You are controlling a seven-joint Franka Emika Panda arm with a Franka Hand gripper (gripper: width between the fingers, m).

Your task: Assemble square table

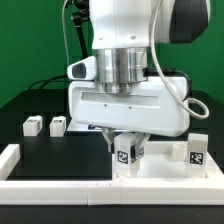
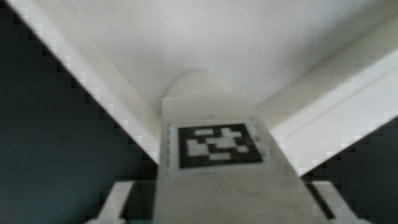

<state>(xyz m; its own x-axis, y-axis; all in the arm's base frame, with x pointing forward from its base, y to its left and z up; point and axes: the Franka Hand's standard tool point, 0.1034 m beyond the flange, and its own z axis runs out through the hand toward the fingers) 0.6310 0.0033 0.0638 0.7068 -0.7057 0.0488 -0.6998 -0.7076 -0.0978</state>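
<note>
My gripper (image 1: 125,147) is shut on a small white leg (image 1: 125,156) with a black-and-white tag and holds it upright over the near-left corner of the white square table top (image 1: 160,161). In the wrist view the leg (image 2: 217,143) fills the middle between my two fingers (image 2: 125,200), with the top's white floor and raised rim (image 2: 107,80) behind it. Whether the leg's end touches the top is hidden. A second tagged leg (image 1: 196,150) stands upright at the top's right side. Two more legs (image 1: 32,126) (image 1: 57,125) lie on the black table at the exterior view's left.
A long white rail (image 1: 60,186) runs along the front edge and turns up the exterior view's left side (image 1: 10,157). The arm's bulky white wrist (image 1: 125,100) hides the area behind it. A green wall stands behind.
</note>
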